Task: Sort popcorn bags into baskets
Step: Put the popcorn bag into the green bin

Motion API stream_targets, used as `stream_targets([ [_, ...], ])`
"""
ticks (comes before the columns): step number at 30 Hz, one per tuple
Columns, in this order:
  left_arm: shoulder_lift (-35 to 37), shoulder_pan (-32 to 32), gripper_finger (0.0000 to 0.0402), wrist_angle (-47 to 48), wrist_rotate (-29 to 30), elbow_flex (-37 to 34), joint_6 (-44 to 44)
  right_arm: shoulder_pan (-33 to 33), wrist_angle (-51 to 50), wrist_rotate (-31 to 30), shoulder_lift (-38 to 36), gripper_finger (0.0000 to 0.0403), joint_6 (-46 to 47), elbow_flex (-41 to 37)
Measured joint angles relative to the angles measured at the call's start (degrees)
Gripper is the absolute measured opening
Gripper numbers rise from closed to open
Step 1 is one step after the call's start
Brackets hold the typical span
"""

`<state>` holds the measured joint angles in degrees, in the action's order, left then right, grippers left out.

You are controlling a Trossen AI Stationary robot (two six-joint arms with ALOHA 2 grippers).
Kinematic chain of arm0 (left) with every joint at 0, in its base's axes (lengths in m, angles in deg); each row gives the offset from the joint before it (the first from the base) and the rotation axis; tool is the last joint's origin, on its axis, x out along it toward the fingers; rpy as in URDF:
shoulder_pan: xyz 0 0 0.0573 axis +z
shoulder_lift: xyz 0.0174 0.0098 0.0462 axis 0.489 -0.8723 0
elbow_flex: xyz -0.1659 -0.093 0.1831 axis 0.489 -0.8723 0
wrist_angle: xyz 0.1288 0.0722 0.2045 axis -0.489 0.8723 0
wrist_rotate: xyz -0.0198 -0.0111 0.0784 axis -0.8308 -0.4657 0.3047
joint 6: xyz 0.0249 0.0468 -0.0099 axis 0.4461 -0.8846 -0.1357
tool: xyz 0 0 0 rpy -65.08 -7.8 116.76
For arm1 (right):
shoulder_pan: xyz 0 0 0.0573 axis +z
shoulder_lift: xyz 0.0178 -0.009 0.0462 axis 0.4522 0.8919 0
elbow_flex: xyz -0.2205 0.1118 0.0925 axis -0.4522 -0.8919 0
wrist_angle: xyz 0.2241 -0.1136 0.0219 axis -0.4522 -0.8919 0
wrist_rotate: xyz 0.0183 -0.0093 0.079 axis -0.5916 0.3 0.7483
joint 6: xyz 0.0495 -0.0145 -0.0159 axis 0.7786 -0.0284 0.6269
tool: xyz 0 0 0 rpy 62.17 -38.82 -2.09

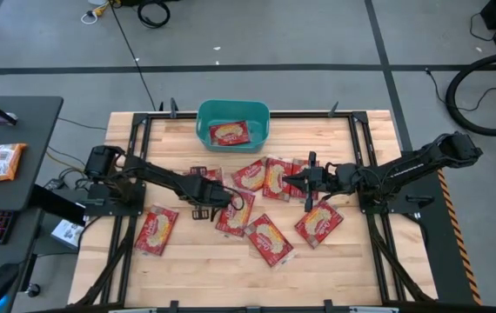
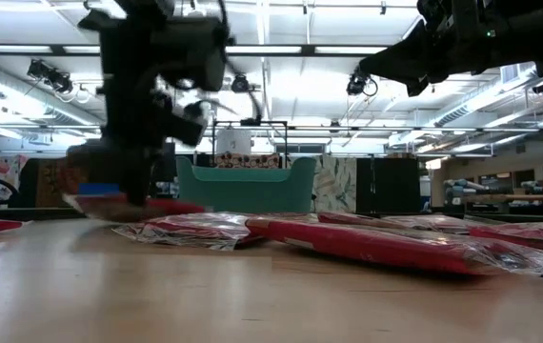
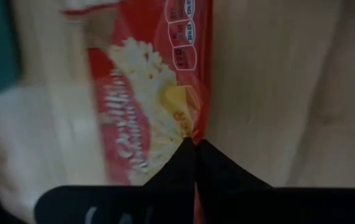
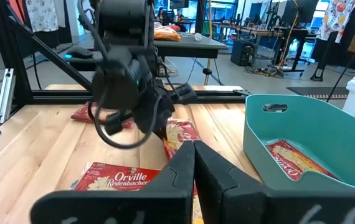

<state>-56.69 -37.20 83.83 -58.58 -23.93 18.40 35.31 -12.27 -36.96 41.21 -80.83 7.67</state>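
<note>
- The popcorn bags (image 1: 265, 178) lie scattered flat across the middle of the table (image 1: 361, 261), several overlapping. One more already lies inside the basket (image 1: 233, 123) at the far edge, and one sits apart near the left arm's base (image 1: 157, 229).
- We judge these bags light, thin and floppy in slick film. A pinch at an edge should lift one, though it will droop and could slip. Overlapping neighbours may drag along.
- The left gripper (image 1: 216, 196) is down in the pile with its fingers (image 3: 184, 165) pressed together on the edge of one bag (image 3: 146, 106), clamping the film between the tips.
- The right gripper (image 1: 311, 180) hovers above the bags on its own side of the pile, fingers (image 4: 193, 165) closed with nothing between them.
- The high view alone gives us the whole layout: how the bags overlap and how far the basket stands from the grasp.
- The left wrist view shows the pinch itself, right on the packet's edge, which the high view hides under the arm.
- The low view shows the held bag (image 2: 124, 205) close to the table; whether it is clear of the wood we cannot tell, since it is blurred there.
- The right wrist view looks into the basket (image 4: 327, 143) and confirms the bag (image 4: 293, 158) lying on its floor.
</note>
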Motion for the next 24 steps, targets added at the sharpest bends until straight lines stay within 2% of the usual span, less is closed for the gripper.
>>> stream_targets([
  [6,1.5,0.0,0.0002,8.9,4.5,10.0,-3.7,0.0,0.0,0.0,0.0,0.0013,0.0,0.0],
  [11,1.7,0.4,0.0001,12.4,7.8,17.9,-7.4,0.0,-0.1,0.0,0.0,0.0013,0.0,0.0],
  [18,1.7,4.1,0.0001,11.9,13.6,25.3,-15.5,0.0,0.1,0.0,0.0,0.0013,0.0,0.0],
  [24,1.5,10.2,0.0001,4.3,14.8,25.4,-25.4,0.0,0.1,0.0,0.0,0.0013,0.0,0.0],
])
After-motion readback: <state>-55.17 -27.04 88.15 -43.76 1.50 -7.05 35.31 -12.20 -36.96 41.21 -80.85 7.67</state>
